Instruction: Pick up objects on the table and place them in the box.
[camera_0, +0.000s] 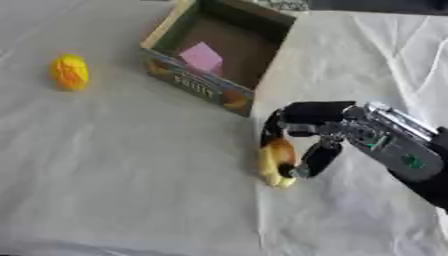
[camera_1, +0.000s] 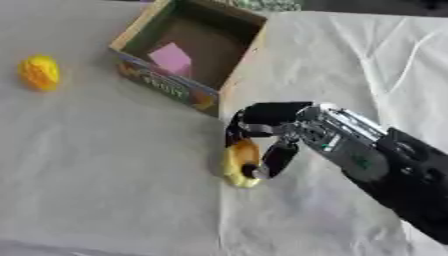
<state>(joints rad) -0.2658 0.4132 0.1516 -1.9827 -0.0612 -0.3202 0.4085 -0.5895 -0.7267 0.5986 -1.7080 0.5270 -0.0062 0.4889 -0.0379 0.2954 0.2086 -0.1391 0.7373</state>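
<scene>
Right hand (camera_0: 328, 131): black fingers and thumb, glossy, with silver metal links showing at the knuckles. Back of hand and wrist (camera_0: 398, 142) are silver-grey housing with small green marks on the side. Forearm (camera_1: 416, 187) behind the wrist is matte black, wider than the wrist section.

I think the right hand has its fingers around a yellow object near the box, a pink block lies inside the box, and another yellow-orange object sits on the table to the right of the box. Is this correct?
Not quite. The other yellow-orange object sits to the left of the box, not the right, as the left eye view shows. The rest holds: the right hand curls its fingers around a yellow object near the box, and a pink block lies inside the box.
</scene>
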